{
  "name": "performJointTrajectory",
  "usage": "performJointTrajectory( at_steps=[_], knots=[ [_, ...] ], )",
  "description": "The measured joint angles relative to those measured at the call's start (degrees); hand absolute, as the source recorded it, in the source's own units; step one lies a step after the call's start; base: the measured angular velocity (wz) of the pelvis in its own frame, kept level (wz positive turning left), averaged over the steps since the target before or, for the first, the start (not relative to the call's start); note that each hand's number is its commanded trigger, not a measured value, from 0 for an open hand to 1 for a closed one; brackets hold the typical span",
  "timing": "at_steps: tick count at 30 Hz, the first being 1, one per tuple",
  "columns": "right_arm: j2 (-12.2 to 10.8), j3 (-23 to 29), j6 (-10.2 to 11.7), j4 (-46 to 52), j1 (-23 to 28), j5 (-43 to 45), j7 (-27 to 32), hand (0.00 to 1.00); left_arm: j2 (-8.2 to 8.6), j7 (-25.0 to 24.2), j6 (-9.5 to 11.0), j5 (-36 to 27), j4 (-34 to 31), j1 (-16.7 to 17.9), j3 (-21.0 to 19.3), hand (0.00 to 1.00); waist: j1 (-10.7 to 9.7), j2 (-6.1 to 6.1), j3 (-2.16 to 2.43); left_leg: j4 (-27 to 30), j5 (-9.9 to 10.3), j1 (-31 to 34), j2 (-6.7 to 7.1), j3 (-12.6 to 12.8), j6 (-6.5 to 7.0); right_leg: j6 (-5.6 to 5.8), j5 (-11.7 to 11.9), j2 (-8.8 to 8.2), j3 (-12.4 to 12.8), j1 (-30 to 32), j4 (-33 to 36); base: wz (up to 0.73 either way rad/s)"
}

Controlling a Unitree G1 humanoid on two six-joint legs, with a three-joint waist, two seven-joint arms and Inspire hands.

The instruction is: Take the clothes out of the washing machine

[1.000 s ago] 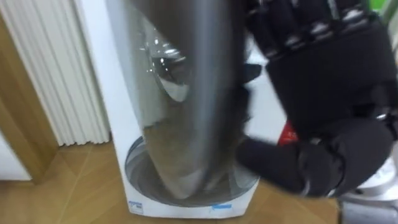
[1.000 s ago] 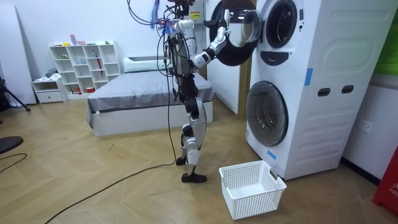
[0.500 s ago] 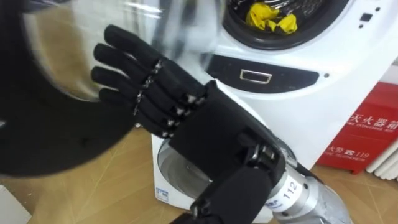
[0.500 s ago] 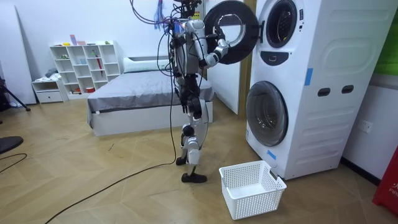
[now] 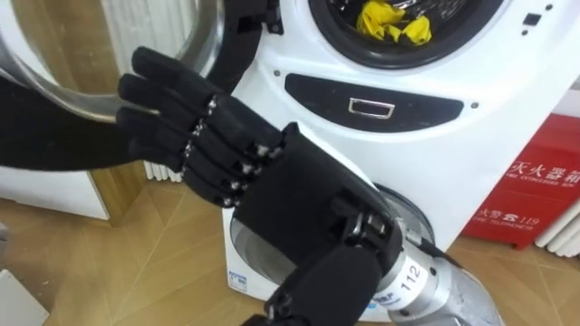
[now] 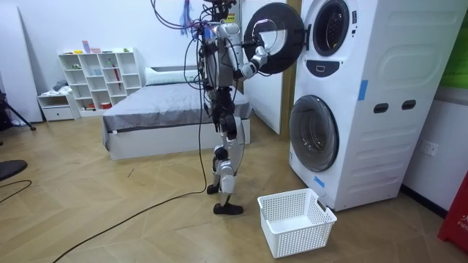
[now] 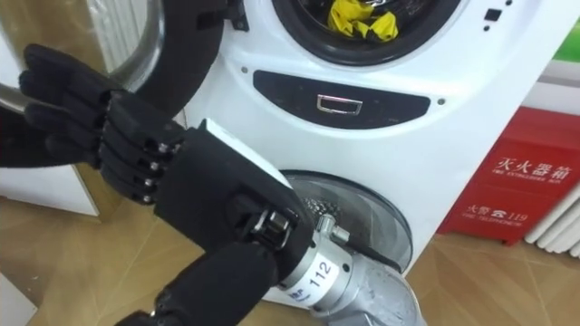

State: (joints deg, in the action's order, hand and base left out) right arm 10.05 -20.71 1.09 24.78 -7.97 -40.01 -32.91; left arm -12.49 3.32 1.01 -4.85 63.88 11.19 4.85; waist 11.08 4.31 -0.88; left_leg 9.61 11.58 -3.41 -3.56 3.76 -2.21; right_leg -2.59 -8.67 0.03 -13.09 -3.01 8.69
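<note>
Yellow crumpled clothes (image 5: 391,23) lie bunched inside the open drum of the upper white front-loading washing machine (image 5: 453,118), at the top of your eye views and untouched. Your right hand (image 5: 272,181), black, comes in from the lower right with its fingers (image 5: 168,100) straight and close together, holding nothing. They stretch towards the black-rimmed round glass door (image 5: 63,136), which is swung wide open to your left. You cannot tell from these views whether the fingertips touch the door. Below the wrist you see the lower machine's round grey door (image 7: 362,217), shut. In the room view you stand upright on the wooden floor (image 6: 110,212) before the stacked machines, with a white slatted plastic laundry basket (image 6: 296,219) on the floor near the lower one.
</note>
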Motion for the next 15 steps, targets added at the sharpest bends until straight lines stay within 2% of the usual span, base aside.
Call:
performJointTrajectory(
  at_steps=[3,7,12,15],
  knots=[
    [0.1,4.5,0.0,0.5,0.0,-0.1,1.3,0.00,0.52,-0.1,0.3,0.0,0.1,0.5,-2.2,0.00,-1.1,0.02,0.10,0.0,-0.1,0.1,0.17,-0.1,0.10,0.07,0.0,0.08,-0.4,-0.1,0.1,0.06],
    [0.2,9.6,0.2,0.7,0.0,-0.6,5.7,0.00,0.56,0.2,0.5,0.0,0.1,1.9,-2.9,0.00,-3.1,-0.16,0.20,0.0,-0.1,0.0,0.20,-0.3,0.11,0.11,0.0,0.05,-0.7,-0.3,0.1,0.01],
    [1.1,14.2,0.6,0.7,1.0,0.8,11.1,0.00,2.11,0.3,0.5,0.0,0.1,2.4,-4.7,0.00,-5.6,-1.47,0.86,0.0,-0.1,-0.1,0.18,-0.5,0.11,0.11,0.0,0.00,-0.9,-0.4,0.1,0.00],
    [1.1,15.9,0.8,0.7,1.5,2.2,13.9,0.00,2.78,0.3,0.5,0.0,0.1,2.3,-5.8,0.00,-6.3,-1.88,0.88,0.1,-0.1,-0.2,0.15,-0.6,0.11,0.11,0.0,-0.21,-0.9,-0.5,0.1,0.00]
  ],
)
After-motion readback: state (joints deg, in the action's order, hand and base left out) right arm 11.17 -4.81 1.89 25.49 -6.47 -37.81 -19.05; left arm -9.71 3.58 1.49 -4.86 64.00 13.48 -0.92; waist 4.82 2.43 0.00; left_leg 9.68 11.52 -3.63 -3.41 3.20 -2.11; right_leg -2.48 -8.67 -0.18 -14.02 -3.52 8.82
